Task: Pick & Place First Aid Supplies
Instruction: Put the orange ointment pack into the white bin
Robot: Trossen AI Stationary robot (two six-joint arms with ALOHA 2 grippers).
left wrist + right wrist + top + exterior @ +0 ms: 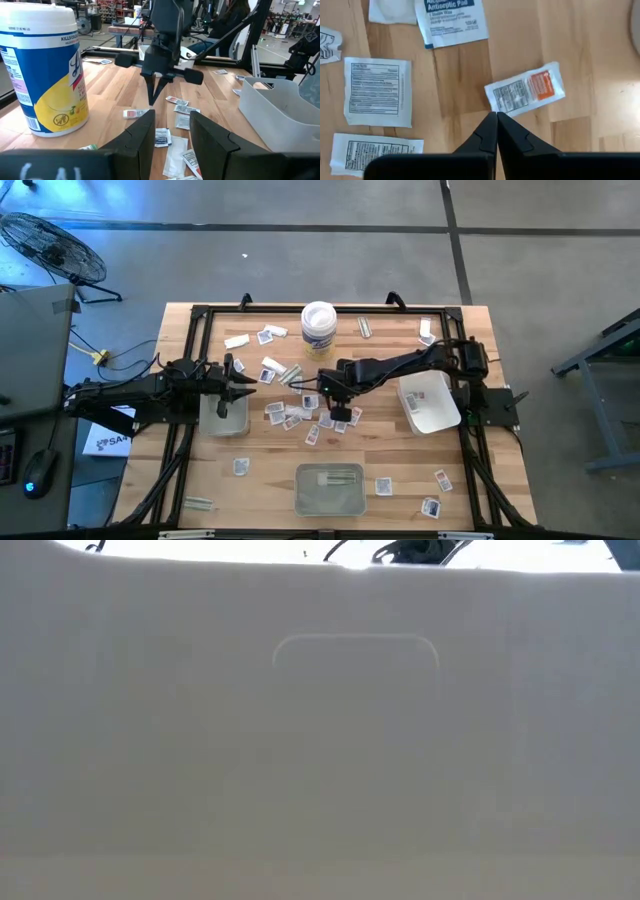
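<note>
The right wrist view is giving what the overhead view cannot: the right gripper (496,116) is hanging with its fingers pressed together, tips just short of a small white packet with an orange-red panel (525,89), and whether they are touching its edge is hard to tell. An antiseptic pad wrapper (451,19) is lying beyond that packet, cut off by the frame, with further white packets off to one side. From above, that gripper (339,414) is sitting over the scattered first aid packets (300,416) on the bare wood in front of the white tub (319,329), but the packet by its tips is too small to pick out. The left gripper (243,388) is hovering over the grey tray (223,416) on the tub's left, fingers partly spread with nothing between them; its wrist view is showing the tub's yellow label (47,70) close by and the right arm beyond. The low view is almost wholly blocked by a pale surface. A white bin (430,401) is standing on the tub's right, and a second grey tray (329,488) near the front edge; open wood is lying between them.
</note>
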